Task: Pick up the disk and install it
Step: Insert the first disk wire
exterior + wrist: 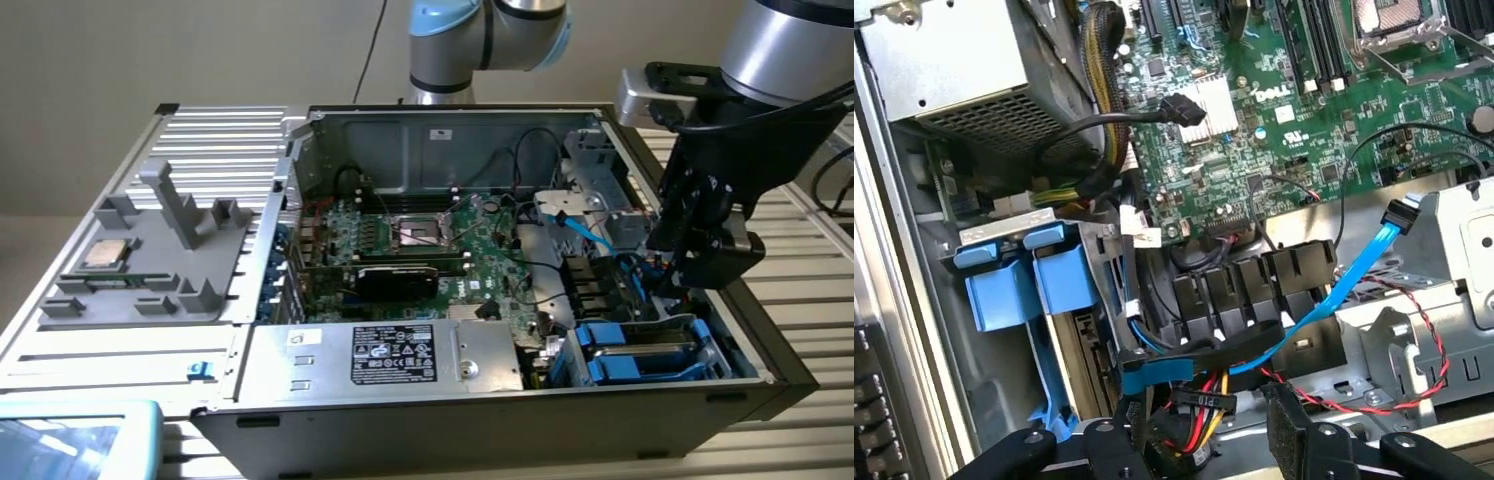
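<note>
The disk (pixel 645 352), silver-grey with a bright blue plastic frame, sits in the drive bay at the near corner of the open computer case, on the exterior view's right. In the wrist view its blue frame (pixel 1026 282) stands edge-on in the bay. My gripper (pixel 683 284) hangs just above and behind that bay, over the cables. The wrist view shows the gripper (pixel 1204 445) open, one black pad (pixel 1294 432) wide apart from the other. Nothing is gripped; cables and a blue connector lie under the gap.
A blue data cable (pixel 1324 300) and red-black wires (pixel 1414 370) cross beneath the fingers. The motherboard (pixel 427 240) fills the case middle. A silver box with a black label (pixel 387 355) sits at the front. A grey tray (pixel 167 300) holding a CPU chip (pixel 107 255) lies outside, on the exterior view's left.
</note>
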